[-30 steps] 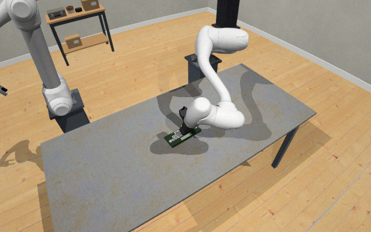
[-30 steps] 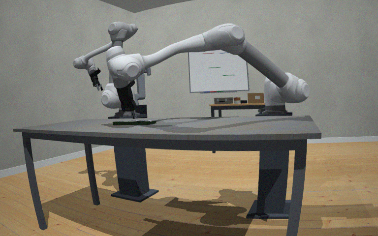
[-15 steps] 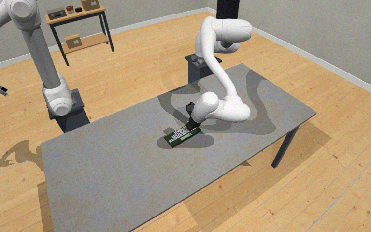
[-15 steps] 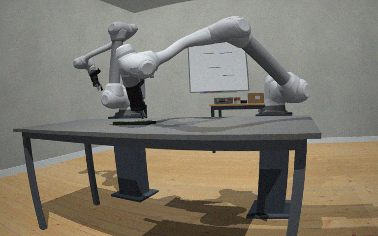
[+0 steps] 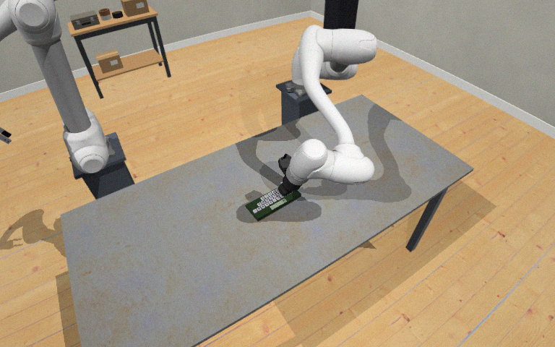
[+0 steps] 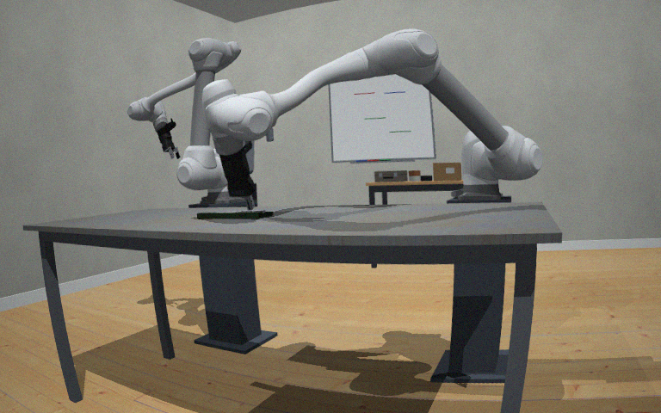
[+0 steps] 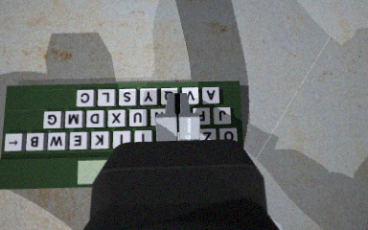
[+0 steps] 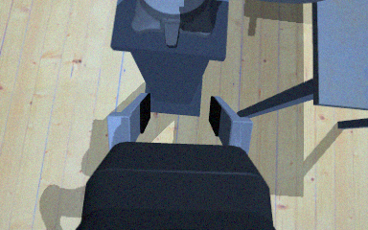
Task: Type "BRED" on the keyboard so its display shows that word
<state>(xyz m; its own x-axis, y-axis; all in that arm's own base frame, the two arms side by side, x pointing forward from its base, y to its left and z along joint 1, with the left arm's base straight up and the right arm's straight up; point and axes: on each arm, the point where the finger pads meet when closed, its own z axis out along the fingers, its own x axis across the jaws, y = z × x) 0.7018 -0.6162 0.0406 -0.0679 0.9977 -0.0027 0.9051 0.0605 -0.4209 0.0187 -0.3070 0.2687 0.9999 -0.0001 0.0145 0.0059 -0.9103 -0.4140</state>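
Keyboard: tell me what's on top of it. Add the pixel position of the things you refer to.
On the keyboard (image 5: 254, 214) (image 6: 214, 215) (image 7: 29, 170), three rows of white keys and part of a pale display (image 7: 91, 172) show. The left gripper (image 7: 177, 104) blocks some keys and the rest of the display in its wrist view.

Compared with a second ago, the left gripper (image 5: 282, 191) (image 6: 250, 208) (image 7: 177, 104) sits further along the keyboard (image 5: 257, 215) (image 6: 209, 215) (image 7: 38, 170) — toward its O-and-Z end — and the left arm (image 5: 347, 165) (image 6: 317, 85) and its shadow (image 5: 303, 212) have shifted with it, uncovering more middle keys (image 5: 267, 196).
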